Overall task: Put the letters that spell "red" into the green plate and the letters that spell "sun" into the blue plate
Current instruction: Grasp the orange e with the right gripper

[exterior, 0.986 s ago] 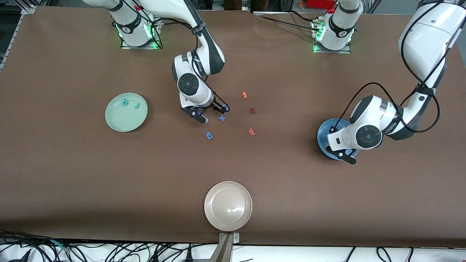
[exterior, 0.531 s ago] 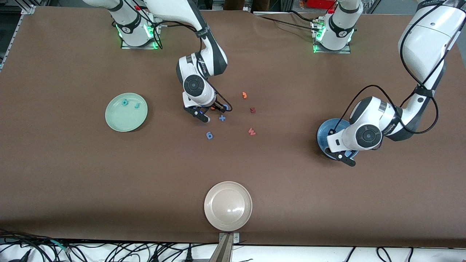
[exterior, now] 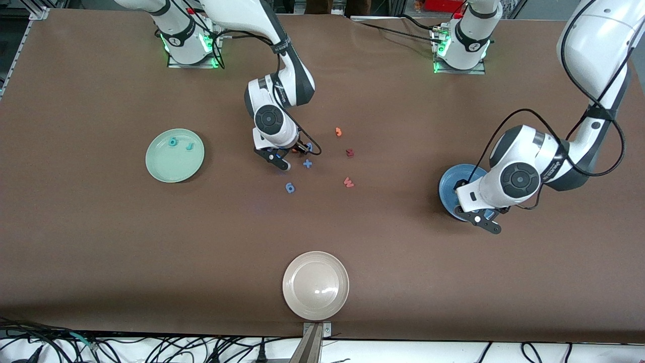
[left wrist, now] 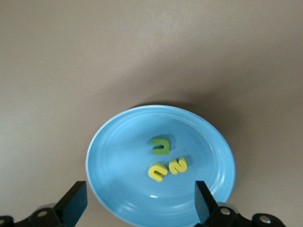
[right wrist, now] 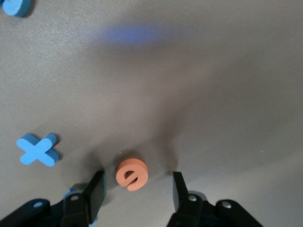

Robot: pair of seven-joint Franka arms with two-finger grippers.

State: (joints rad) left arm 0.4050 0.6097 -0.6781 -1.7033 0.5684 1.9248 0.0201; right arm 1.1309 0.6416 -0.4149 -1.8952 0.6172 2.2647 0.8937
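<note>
Right gripper (right wrist: 137, 191) spread astride the "e" (right wrist: 132, 174) mid-table, not pinching yet; closing off-centre could squirt it toward the plus (right wrist: 38, 150). Left gripper (left wrist: 137, 201) spread, empty, over blue plate (left wrist: 113, 189) holding s, u, n.

Left gripper (exterior: 482, 218) hides blue plate (exterior: 450, 187) letters (front view).

Bare brown table (exterior: 101, 242) lies wide around the round beige plate (exterior: 315, 285) at the near edge. Mid-table is crowded: the right gripper (right wrist: 137, 188) stands low with open fingers either side of the orange foam "e" (right wrist: 132, 174), a blue foam cross (right wrist: 38, 150) close beside. The left gripper (left wrist: 137, 204), jaws wide, hangs over the round blue plate (left wrist: 113, 156); the plate's centre holds three small foam letters (left wrist: 165, 161).
</note>
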